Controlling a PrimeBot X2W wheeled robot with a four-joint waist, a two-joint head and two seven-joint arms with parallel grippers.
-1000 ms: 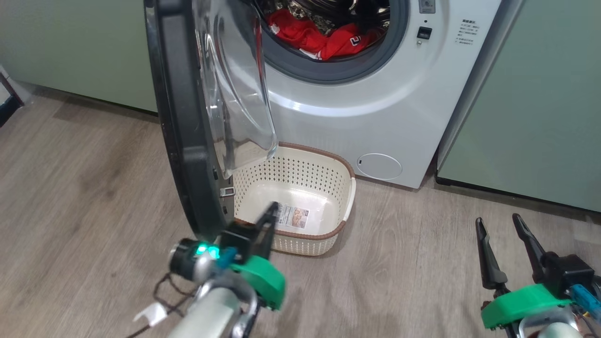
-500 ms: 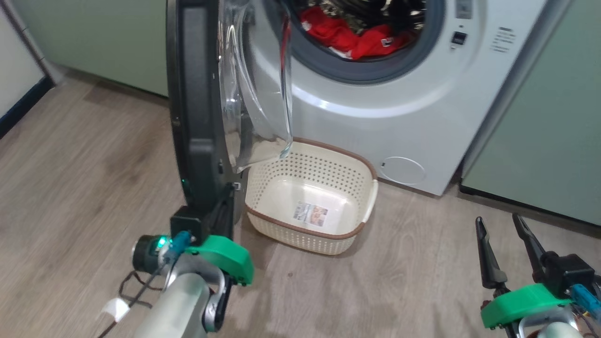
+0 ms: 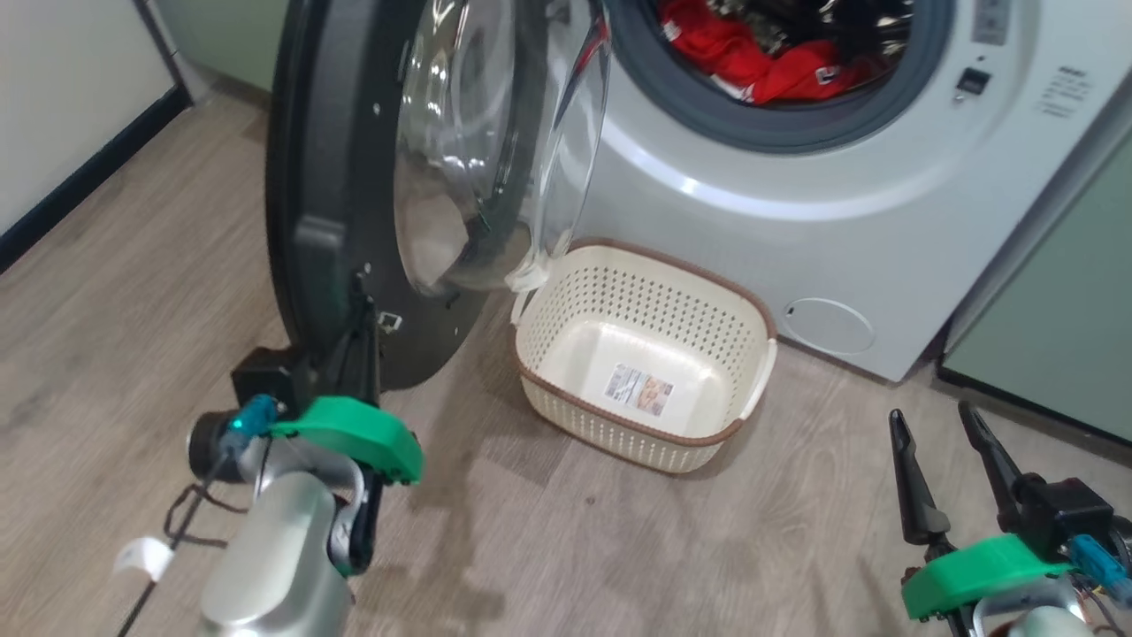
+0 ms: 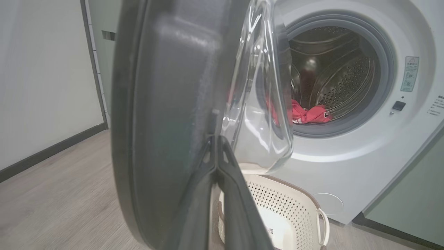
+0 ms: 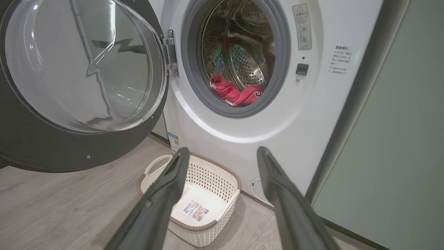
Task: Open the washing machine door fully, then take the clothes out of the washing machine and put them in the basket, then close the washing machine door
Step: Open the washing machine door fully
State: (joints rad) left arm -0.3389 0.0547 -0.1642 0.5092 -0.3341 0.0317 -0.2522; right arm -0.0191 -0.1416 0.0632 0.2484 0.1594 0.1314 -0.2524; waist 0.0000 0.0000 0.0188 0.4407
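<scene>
Wood floor point(image 3: 133, 292) before washing machine point(image 3: 796, 230); door point(image 3: 327, 177) open, left gripper point(image 3: 361, 305) fingers pinched together at its rim; right gripper point(image 3: 930, 414) spread wide, holding nothing.

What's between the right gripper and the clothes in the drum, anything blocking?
Nothing visible. The right gripper, jaws open, has a straight line to the clothes in the drum. The washing machine door stands off to the left of the opening, and the basket sits on the floor below it.
</scene>
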